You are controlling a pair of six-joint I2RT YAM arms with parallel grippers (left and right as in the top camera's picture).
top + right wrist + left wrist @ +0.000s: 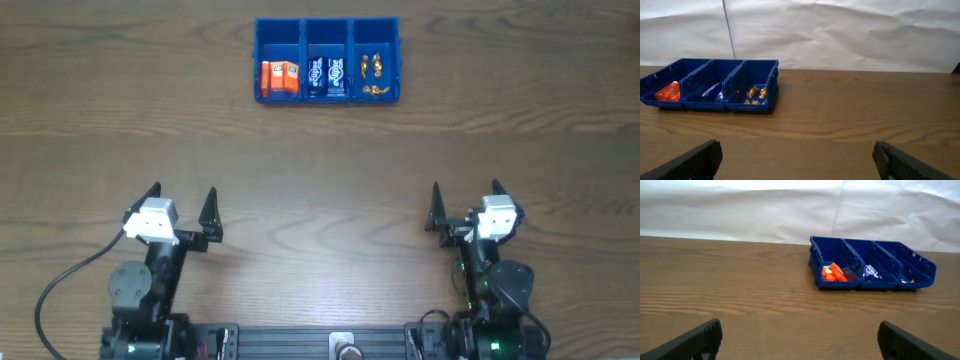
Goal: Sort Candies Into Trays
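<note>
A blue tray (pixel 327 24) with three compartments stands at the far middle of the table. Its left bin holds orange candies (pixel 280 80), the middle bin blue-wrapped candies (pixel 327 76), the right bin gold candies (pixel 374 78). The tray (pixel 840 247) shows in the left wrist view with orange candies (pixel 833 272), and the tray (pixel 760 67) in the right wrist view with gold candies (pixel 755 93). My left gripper (pixel 184 206) is open near the front left, nothing between its fingers (pixel 695 340). My right gripper (pixel 466 199) is open at the front right, fingers (pixel 905 162) wide apart.
The wooden table (pixel 320 170) stretches bare between the grippers and the tray. A white sheet (pixel 840 35) hangs behind the table's far edge. A black cable (pixel 60 290) loops beside the left arm's base.
</note>
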